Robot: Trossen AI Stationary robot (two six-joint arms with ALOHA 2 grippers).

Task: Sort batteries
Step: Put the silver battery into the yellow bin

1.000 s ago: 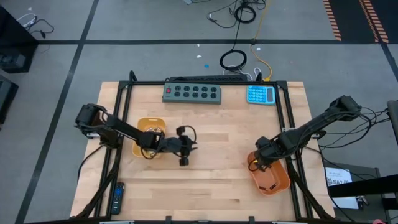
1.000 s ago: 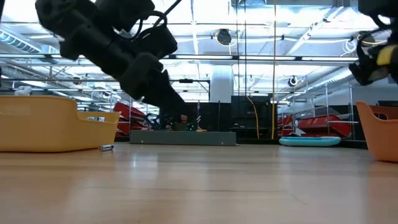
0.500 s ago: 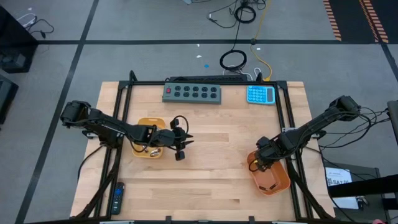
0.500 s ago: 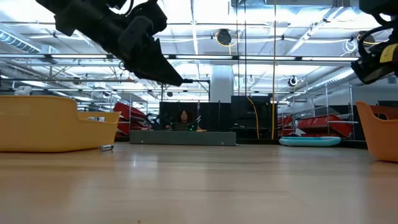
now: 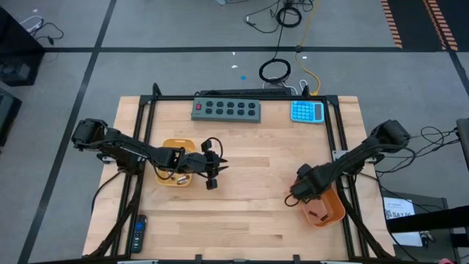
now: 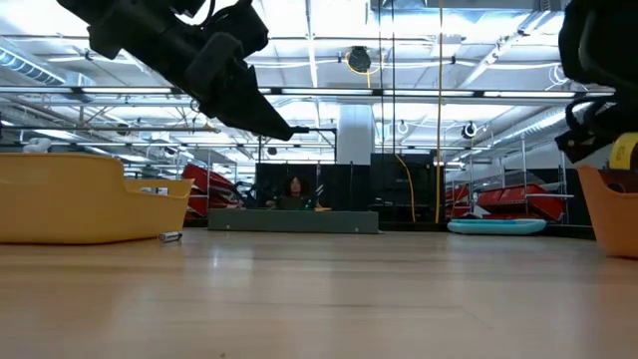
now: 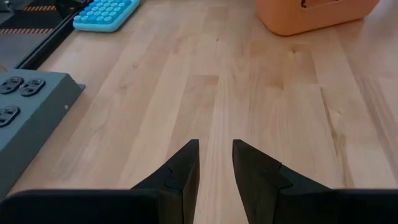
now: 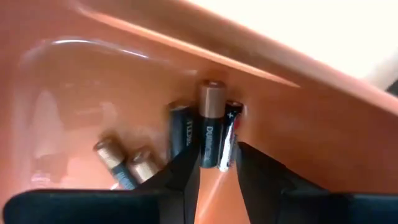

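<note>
My right gripper [image 5: 297,193] reaches down into the orange tray [image 5: 327,211], open. In the right wrist view its fingertips [image 8: 217,153] flank the near ends of a copper-topped dark battery [image 8: 210,127] and a slimmer black one [image 8: 231,134]. Both lie on the tray floor against its wall. Three more dark batteries [image 8: 179,129] [image 8: 109,154] [image 8: 140,163] lie beside them. My left gripper [image 5: 212,174] hovers above bare table right of the yellow tray [image 5: 174,173], open and holding nothing [image 7: 216,150]. A silver battery [image 6: 169,236] lies on the table beside the yellow tray [image 6: 80,199]. My right gripper comes from above into the orange tray, and its fingers [image 8: 186,165] stand on either side of the two batteries' near ends [image 8: 214,158]. I cannot tell whether they touch. The batteries lie on the tray floor.
A grey power strip [image 5: 226,110] and a blue calculator [image 5: 307,111] lie along the far edge. A black remote [image 5: 138,233] sits at the near left corner. A black frame borders the table. Bare wood lies between the two trays [image 5: 256,183].
My left gripper rose higher above the table and drew back toward the yellow tray and the far edge, then kept still. My right gripper sank lower into the orange tray in the last half second, shifting slightly toward the table's left.
</note>
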